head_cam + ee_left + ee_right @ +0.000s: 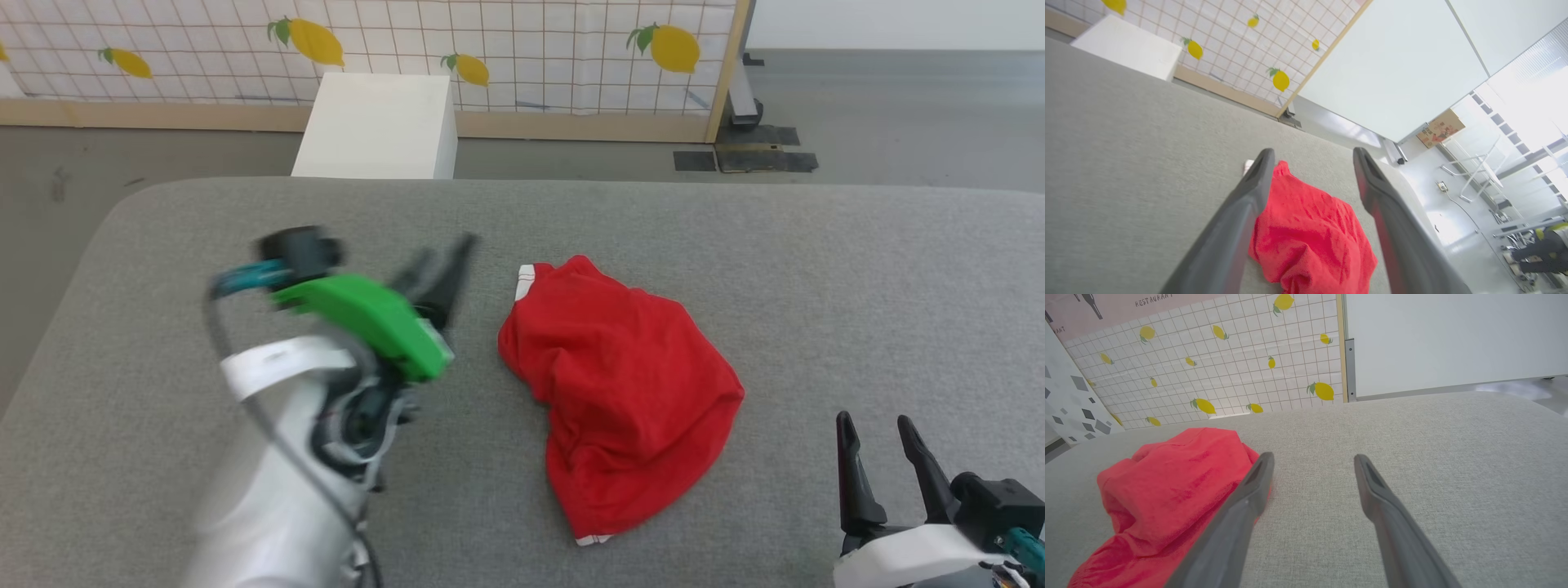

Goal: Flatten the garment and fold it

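Shorts point(620, 384): a red heap just right of centre in the head view, lying on the grey cloth-covered table point(816, 269). They are bunched and rumpled, with layers lapped over each other. A bit of white trim point(526, 282) shows at the heap's upper left corner and another sliver at its bottom edge. I can't pick out the legs or the waistband.

Left fingers point(451, 247): left of centre in the head view, beside the heap and apart from it, pointing up and to the right. The arm is blurred there. In the left wrist view they stand wide with nothing between them except the shorts lying lower on the table. One finger overlaps the red edge in that picture; I can't tell whether it touches.

Right fingers point(875, 425): lower right corner of the head view, spread wide and empty, clear of the shorts. In the right wrist view the heap sits at lower left and bare table lies ahead.

Beyond the table: a white box point(375, 122) at upper left and a lemon-print screen point(522, 41) along the top.

Progress, as I judge it: barely begun.
- Nothing is flattened, there is no clean fold, and no edge is squared.
- Left to do: find the hems or waistband, pull the cloth out flat and smooth it, then fold.
- The trim at the upper left looks like the easiest corner to take first.
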You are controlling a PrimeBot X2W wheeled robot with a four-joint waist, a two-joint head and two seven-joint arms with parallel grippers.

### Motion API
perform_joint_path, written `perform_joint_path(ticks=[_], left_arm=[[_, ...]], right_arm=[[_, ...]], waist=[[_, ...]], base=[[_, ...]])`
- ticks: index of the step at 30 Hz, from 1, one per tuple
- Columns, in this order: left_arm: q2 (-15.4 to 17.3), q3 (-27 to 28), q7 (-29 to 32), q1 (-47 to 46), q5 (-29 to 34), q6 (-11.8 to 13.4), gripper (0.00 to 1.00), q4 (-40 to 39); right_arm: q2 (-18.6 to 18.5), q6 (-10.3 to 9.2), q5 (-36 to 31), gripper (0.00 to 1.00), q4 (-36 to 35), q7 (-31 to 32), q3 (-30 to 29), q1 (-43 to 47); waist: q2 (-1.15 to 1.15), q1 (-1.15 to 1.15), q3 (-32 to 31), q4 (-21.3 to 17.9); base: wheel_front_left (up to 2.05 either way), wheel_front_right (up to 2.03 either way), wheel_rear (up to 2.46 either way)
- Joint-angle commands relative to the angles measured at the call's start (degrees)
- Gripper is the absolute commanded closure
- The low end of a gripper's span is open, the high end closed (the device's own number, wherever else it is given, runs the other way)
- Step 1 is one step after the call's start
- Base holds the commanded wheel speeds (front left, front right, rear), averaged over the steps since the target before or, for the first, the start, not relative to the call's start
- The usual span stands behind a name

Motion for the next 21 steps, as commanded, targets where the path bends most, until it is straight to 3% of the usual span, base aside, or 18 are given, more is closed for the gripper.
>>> perform_joint_path(ticks=[1,8,14,21], left_arm=[[1.90,1.56,-4.16,2.91,2.05,0.58,0.00,-1.48],[7.77,3.71,-22.98,11.49,14.88,2.62,0.00,-6.48],[8.62,1.82,-25.42,17.54,24.85,4.76,0.00,-8.91],[4.51,5.45,-25.54,22.97,29.83,5.84,0.00,-14.57]], right_arm=[[0.01,-0.09,0.35,0.00,-0.07,0.32,0.09,-0.43],[0.01,-0.09,-1.82,0.00,-1.39,6.91,0.07,-5.48],[-0.59,-0.09,-4.41,0.00,-0.69,18.19,1.83,-12.34],[-4.83,-0.09,-4.54,0.00,5.73,37.59,6.05,-23.56]], waist=[[0.00,0.00,-0.33,0.48],[0.00,0.00,0.61,1.72],[0.00,0.00,2.14,2.40],[0.00,0.00,4.97,2.79]], base=[[0.00,0.00,0.00],[0.00,0.00,0.00],[0.00,0.00,0.00],[0.00,0.00,0.00]])
